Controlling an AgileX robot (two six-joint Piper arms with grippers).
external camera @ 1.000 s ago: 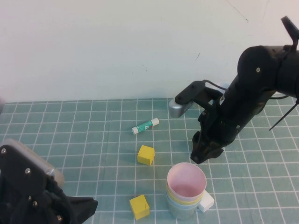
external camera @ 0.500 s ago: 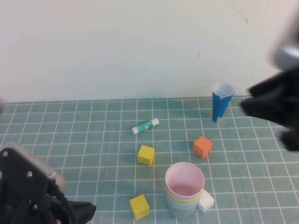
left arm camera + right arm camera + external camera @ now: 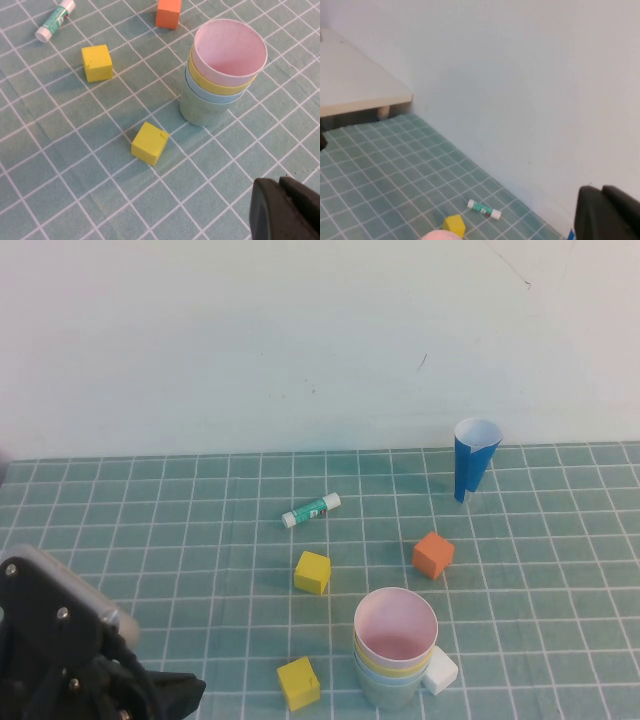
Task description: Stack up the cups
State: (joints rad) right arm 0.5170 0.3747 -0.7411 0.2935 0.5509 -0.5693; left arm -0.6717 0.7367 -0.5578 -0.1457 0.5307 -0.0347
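Observation:
The cups stand nested in one upright stack [image 3: 395, 655] at the front of the mat. The pink cup [image 3: 227, 50] is on top, then the yellow [image 3: 215, 86], the light blue [image 3: 210, 98] and the green [image 3: 197, 112] at the bottom. My left gripper [image 3: 188, 688] is raised well above the mat at the front left, apart from the stack. In the left wrist view it [image 3: 287, 210] is shut and empty. My right gripper [image 3: 607, 212] is out of the high view. In the right wrist view it is shut and empty, raised high above the mat, with the pink rim [image 3: 440, 235] just showing.
A dark blue paper cone [image 3: 474, 455] stands at the back right. An orange cube [image 3: 433, 554], two yellow cubes [image 3: 312, 571] [image 3: 298, 682], a white cube [image 3: 440, 672] touching the stack, and a glue stick [image 3: 311, 509] lie on the green grid mat [image 3: 150, 540]. A white shelf [image 3: 355, 85] shows far off.
My right arm has pulled back up and to the right, out of the high view, uncovering the orange cube and the blue cone. The stack and the left arm have stayed put.

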